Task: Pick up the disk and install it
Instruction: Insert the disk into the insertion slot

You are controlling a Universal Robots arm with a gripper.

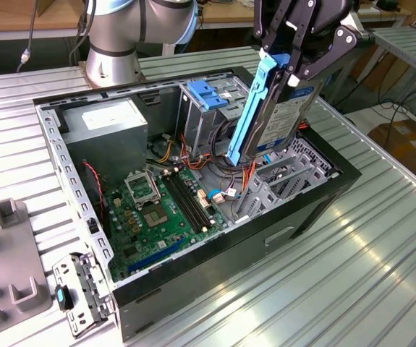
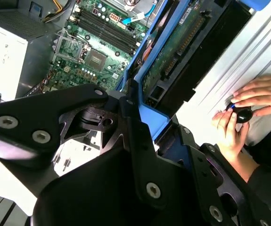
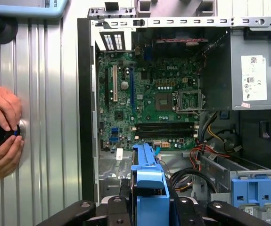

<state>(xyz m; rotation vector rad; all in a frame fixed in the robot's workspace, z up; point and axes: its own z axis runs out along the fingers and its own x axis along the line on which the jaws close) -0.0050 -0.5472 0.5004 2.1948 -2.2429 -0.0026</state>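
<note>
While the disk (image 1: 281, 123) was clamped at its blue rails (image 1: 254, 105) by the pincer (image 1: 291, 71), it was judged rigid, heavy, fragile.

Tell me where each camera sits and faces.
Exterior view: off the arm, looking down into the open case; arm base, gripper holding the disk show.
First wrist view: at the wrist, facing into the case; gripper links show.
Second wrist view: at the wrist, facing along the disk; gripper links show.
Both wrist views share motherboard, a person's hands.
</note>
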